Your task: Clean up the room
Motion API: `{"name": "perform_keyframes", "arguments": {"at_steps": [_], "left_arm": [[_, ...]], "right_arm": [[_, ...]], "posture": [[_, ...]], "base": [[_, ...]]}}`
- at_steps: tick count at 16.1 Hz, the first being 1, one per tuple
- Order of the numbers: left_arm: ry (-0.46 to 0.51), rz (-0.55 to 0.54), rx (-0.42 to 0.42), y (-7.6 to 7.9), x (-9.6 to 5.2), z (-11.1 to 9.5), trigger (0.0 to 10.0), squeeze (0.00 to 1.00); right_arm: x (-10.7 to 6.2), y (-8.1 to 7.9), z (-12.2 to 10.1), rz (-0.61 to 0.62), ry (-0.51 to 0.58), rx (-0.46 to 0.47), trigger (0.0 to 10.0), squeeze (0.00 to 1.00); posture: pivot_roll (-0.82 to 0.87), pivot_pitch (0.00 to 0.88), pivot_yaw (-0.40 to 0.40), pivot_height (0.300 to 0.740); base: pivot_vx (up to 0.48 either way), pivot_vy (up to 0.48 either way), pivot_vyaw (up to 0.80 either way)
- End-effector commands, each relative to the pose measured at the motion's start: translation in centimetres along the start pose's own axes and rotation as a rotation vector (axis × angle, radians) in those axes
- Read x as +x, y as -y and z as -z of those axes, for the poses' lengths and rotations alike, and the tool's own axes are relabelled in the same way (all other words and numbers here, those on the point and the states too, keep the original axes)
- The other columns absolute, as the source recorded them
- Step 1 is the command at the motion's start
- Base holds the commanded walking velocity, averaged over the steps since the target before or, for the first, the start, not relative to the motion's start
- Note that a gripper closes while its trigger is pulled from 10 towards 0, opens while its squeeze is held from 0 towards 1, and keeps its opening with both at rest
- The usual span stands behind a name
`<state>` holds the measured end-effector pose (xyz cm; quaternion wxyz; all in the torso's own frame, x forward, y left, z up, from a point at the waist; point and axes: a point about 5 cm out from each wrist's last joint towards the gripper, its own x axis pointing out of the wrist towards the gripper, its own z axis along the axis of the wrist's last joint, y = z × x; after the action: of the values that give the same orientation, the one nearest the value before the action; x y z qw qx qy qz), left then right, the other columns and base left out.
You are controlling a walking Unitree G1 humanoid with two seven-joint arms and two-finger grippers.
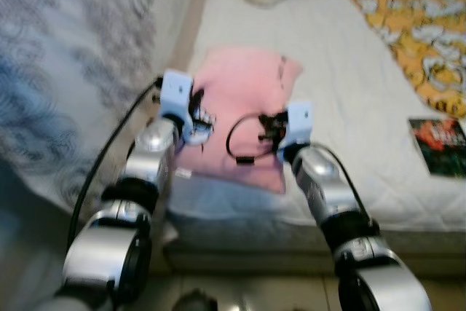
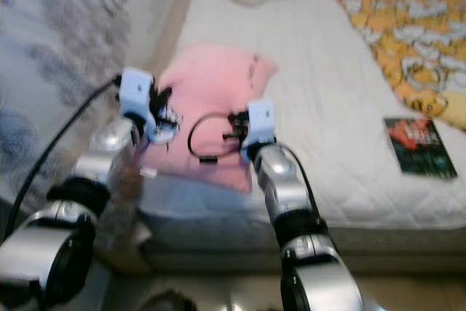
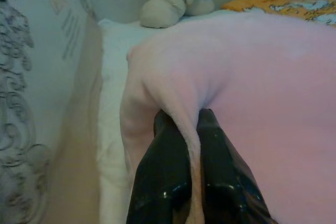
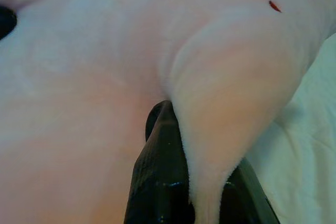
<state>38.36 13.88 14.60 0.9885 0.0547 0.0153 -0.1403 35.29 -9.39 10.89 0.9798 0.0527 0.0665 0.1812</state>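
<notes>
2 grippers (image 3: 191, 145) (image 4: 184, 156), 1 pink pillow (image 1: 244, 100)

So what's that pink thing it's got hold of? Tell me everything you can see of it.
It is a pink pillow, soft and fuzzy like plush, roughly square with a small dark mark near one corner. It is held above the white bed near its left side, its near edge at the mattress's edge. The left gripper pinches a fold at the left side, and the right gripper pinches a fold at the right.
</notes>
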Motion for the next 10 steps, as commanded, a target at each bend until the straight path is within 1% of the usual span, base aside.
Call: {"name": "perform_keyframes", "arguments": {"at_steps": [1,5,7,8,10], "left_arm": [[0.037,-0.021,-0.004,-0.13,0.21,-0.92,10.0,0.00],[0.030,-0.017,-0.027,0.20,0.27,-0.78,10.0,0.00],[0.007,-0.070,-0.043,-0.05,0.27,-0.47,10.0,0.00],[0.004,-0.078,-0.047,-0.12,0.25,-0.41,10.0,0.00],[-0.002,-0.099,-0.047,-0.21,0.15,-0.23,10.0,0.00]], "right_arm": [[-0.46,1.62,-0.48,0.054,0.016,-0.012,10.0,0.00],[-0.60,2.04,-0.42,0.065,0.009,-0.015,10.0,0.00],[-0.47,2.15,-0.43,0.064,-0.007,-0.041,10.0,0.00],[-0.43,2.10,-0.42,0.059,-0.007,-0.046,10.0,0.00],[-0.11,1.77,-0.39,0.035,-0.029,-0.084,10.0,0.00]], "posture": [[0.07,0.000,0.015,0.740],[0.07,0.000,0.016,0.740],[0.07,0.000,0.016,0.740],[0.07,0.000,0.016,0.740],[0.08,0.000,0.004,0.740]], "base": [[0.480,0.000,0.00],[0.480,0.000,0.00],[0.480,0.000,0.00],[0.480,0.000,0.00],[0.480,0.000,0.47]]}}
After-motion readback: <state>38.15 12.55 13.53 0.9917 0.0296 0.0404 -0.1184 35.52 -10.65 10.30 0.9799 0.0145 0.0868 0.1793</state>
